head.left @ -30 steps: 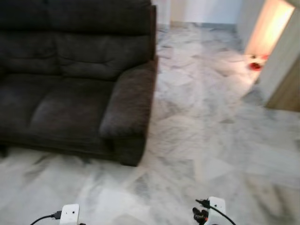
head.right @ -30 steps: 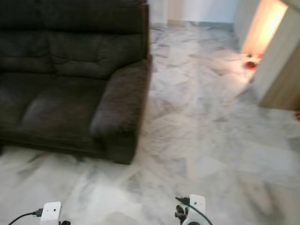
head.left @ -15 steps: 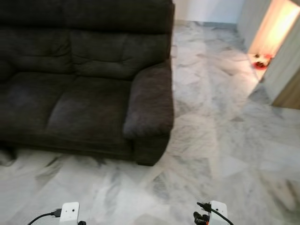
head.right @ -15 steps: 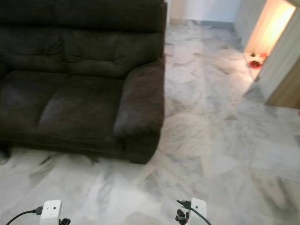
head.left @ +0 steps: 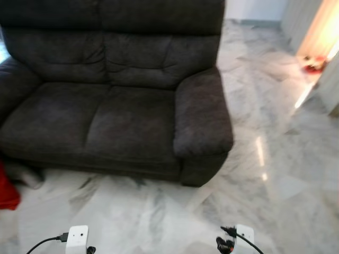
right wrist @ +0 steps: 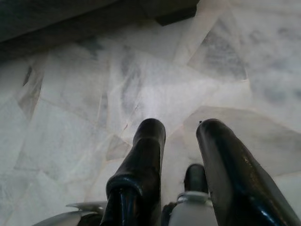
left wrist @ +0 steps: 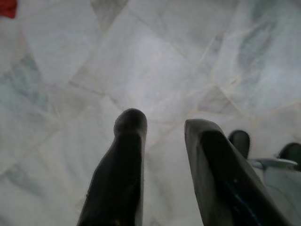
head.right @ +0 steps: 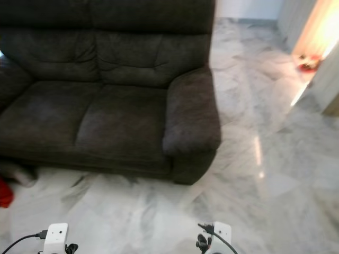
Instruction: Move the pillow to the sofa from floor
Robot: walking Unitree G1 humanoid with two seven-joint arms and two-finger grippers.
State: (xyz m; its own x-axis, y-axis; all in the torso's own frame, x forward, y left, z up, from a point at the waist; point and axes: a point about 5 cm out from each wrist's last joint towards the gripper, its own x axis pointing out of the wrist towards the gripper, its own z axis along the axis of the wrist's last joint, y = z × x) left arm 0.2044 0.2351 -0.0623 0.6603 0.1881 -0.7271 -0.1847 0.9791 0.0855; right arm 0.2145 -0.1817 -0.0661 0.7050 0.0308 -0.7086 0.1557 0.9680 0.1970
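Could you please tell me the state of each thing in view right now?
Sofa: seat bare, nothing on it.
Red thing: on the floor by the sofa's corner, partly cut off.
Left gripper: open, holding nothing.
Right gripper: open, holding nothing.
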